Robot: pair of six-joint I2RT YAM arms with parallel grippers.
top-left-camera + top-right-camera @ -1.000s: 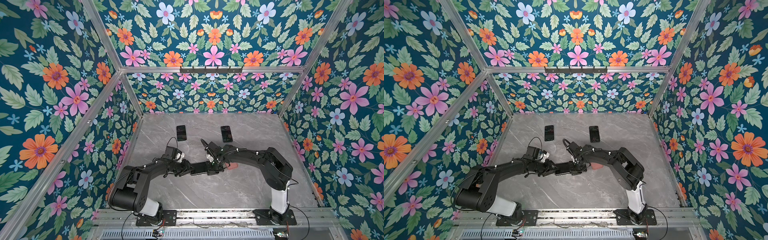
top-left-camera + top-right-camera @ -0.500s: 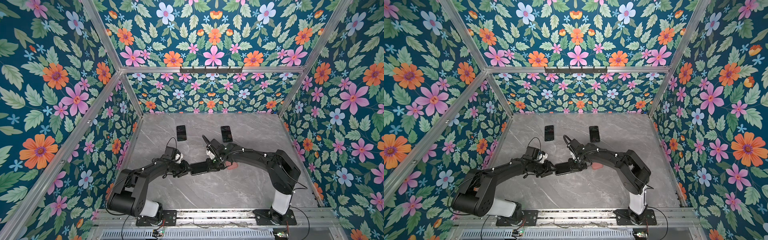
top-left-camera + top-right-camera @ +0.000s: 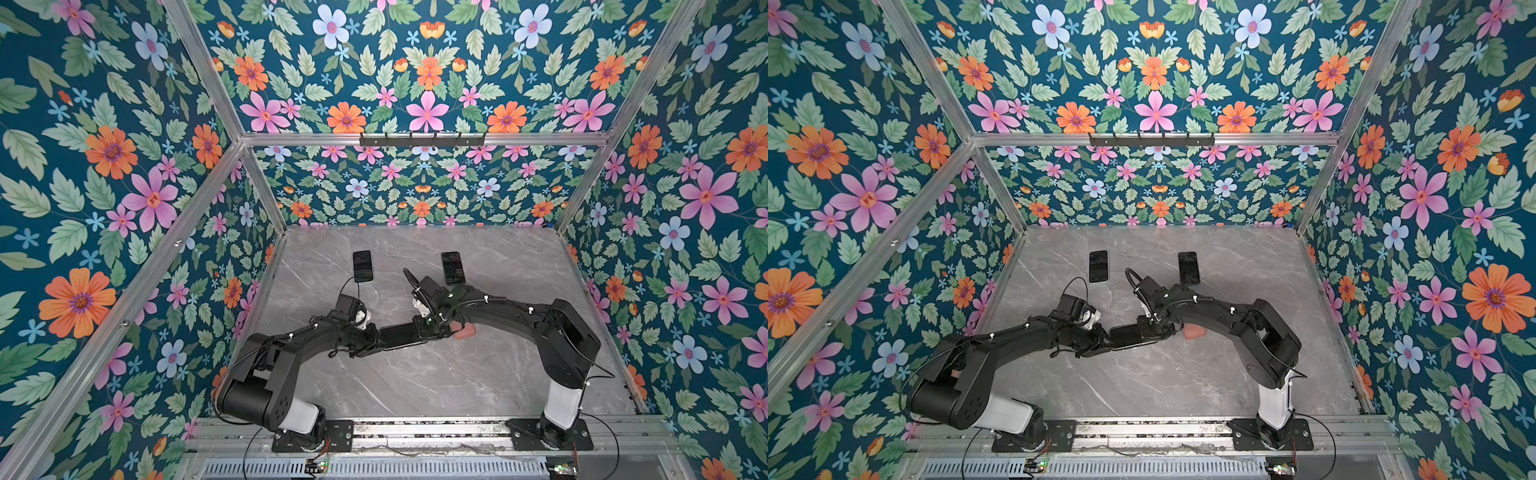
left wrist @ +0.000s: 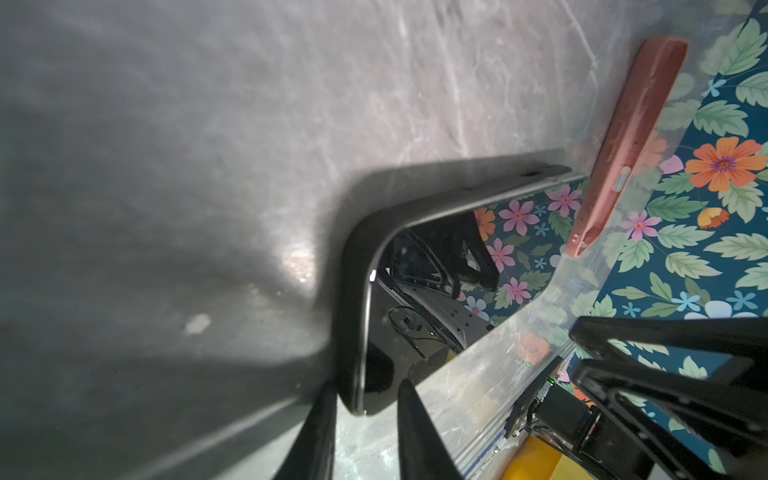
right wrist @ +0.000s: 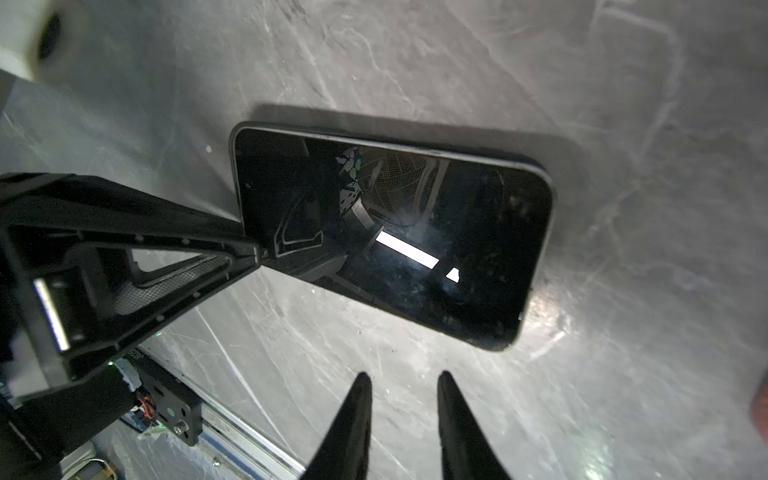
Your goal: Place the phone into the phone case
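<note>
Left wrist view: left gripper (image 4: 368,388) seemingly pinches phone (image 4: 415,316) corner; right gripper (image 4: 577,352) parted, empty, near phone case (image 4: 623,145).

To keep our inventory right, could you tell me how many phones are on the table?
3. The back-left phone and the back-right phone lie near the rear wall; the third phone is mid-table where the arms meet. The arms could hide more.

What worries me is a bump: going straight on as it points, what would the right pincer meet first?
Probably the phone: its long edge lies just ahead of the open right pincer, though depth is unclear.
</note>
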